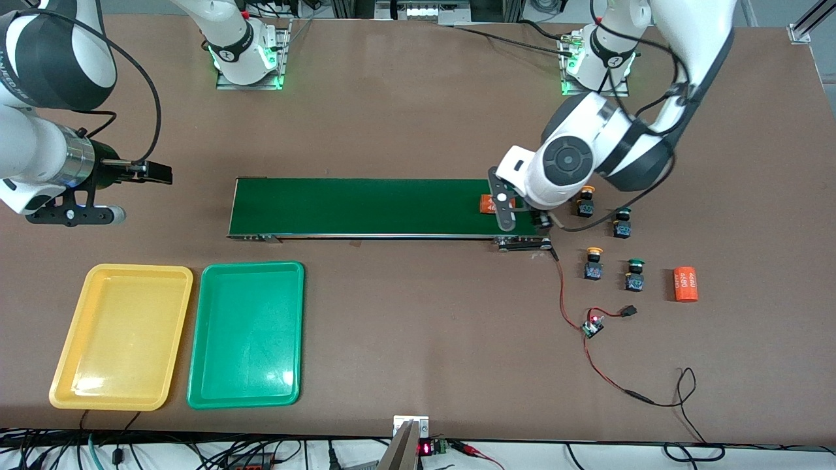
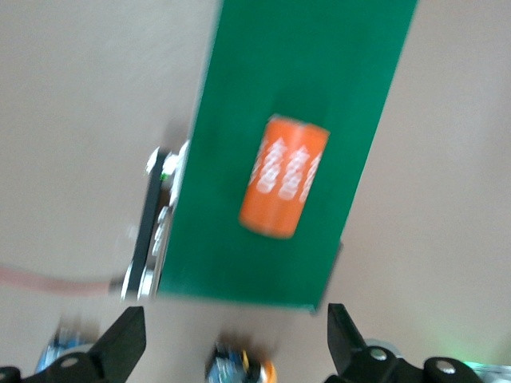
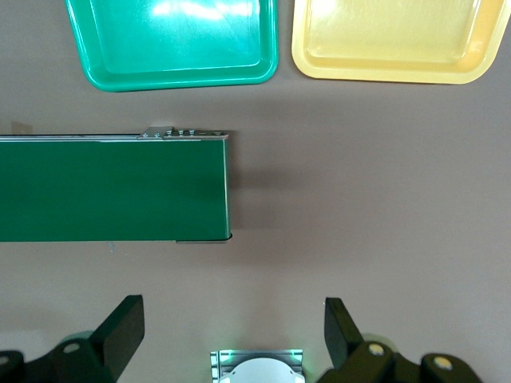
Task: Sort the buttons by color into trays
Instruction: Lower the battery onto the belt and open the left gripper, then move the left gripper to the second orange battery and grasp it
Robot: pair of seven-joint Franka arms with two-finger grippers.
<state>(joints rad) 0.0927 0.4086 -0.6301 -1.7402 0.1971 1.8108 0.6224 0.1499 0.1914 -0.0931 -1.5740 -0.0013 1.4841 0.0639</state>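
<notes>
A brown tabletop is holding a long dark-green conveyor belt (image 1: 385, 207) running across its middle. Two shallow plastic trays are lying side by side near the table's front edge, toward the right arm's end: the yellow tray (image 1: 77, 365) closer to that corner, the green tray (image 1: 287, 365) just beside it. Both are sitting empty, apparently waiting at the belt's outlet end to receive sorted parts.

Four small black-bodied push buttons are lying on their sides toward the left arm's end of the table, just off the belt's end. Two have orange-yellow caps (image 1: 586, 202) (image 1: 594, 263) and two have green caps (image 1: 622, 222) (image 1: 635, 274), grouped two by two. None is sorted yet.

An orange cylinder printed "4680" (image 2: 284, 176) is lying on its side on the belt, at the end nearest the buttons. A second orange cylinder (image 1: 685, 284) is resting on the table beside the buttons. A tiny circuit board with red wires (image 1: 593, 326) is lying nearer the front edge.

The left gripper (image 2: 231, 339) is hanging over the belt's end and the nearest orange-capped button, its jaws spread wide and holding nothing, likely lining up for a first pick. The right gripper (image 3: 231, 339) is waiting above bare table at the belt's outlet end, jaws also spread wide and empty, seemingly ready to collect arrivals for the trays.
</notes>
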